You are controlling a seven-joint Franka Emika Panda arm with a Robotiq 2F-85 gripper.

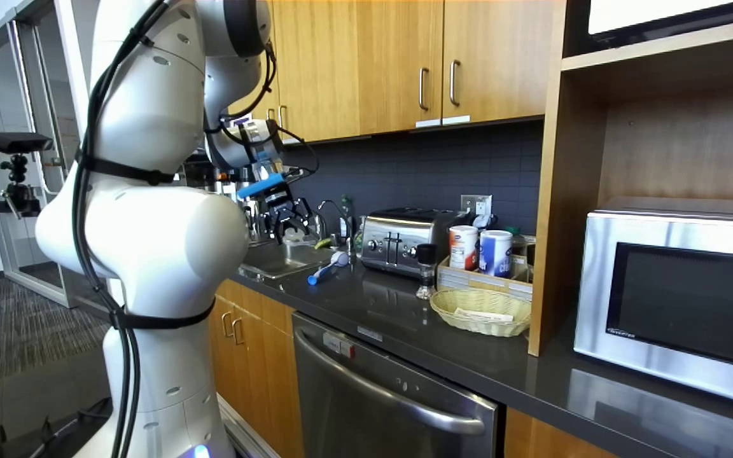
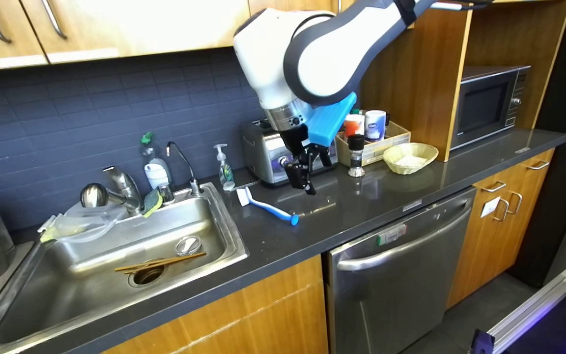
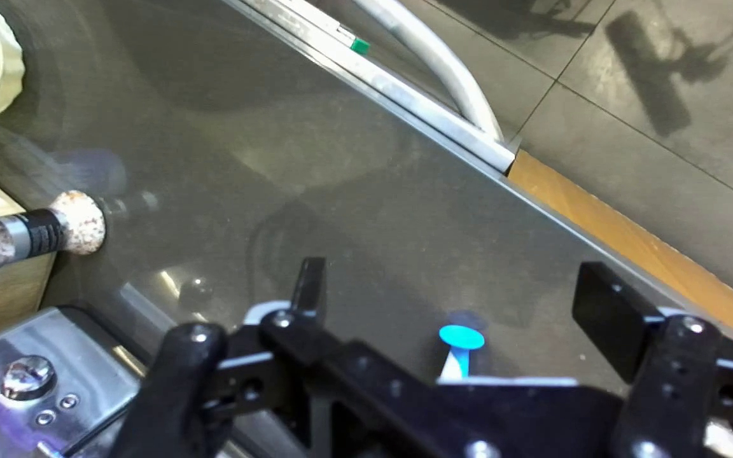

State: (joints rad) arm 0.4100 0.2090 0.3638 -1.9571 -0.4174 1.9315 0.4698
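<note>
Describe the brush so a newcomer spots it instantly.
Start at the steel sink, set into the dark counter. Just right of it in an exterior view, in front of the pump bottle, is the brush. Unlike the upright bottle, it lies flat, with a long blue-and-white handle.

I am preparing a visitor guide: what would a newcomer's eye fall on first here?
Probably the big white robot arm, its black fingers apart above the dark counter. Next, the blue-and-white brush lies there, beside the steel sink. The shiny toaster stands farther back, near the wall.
</note>
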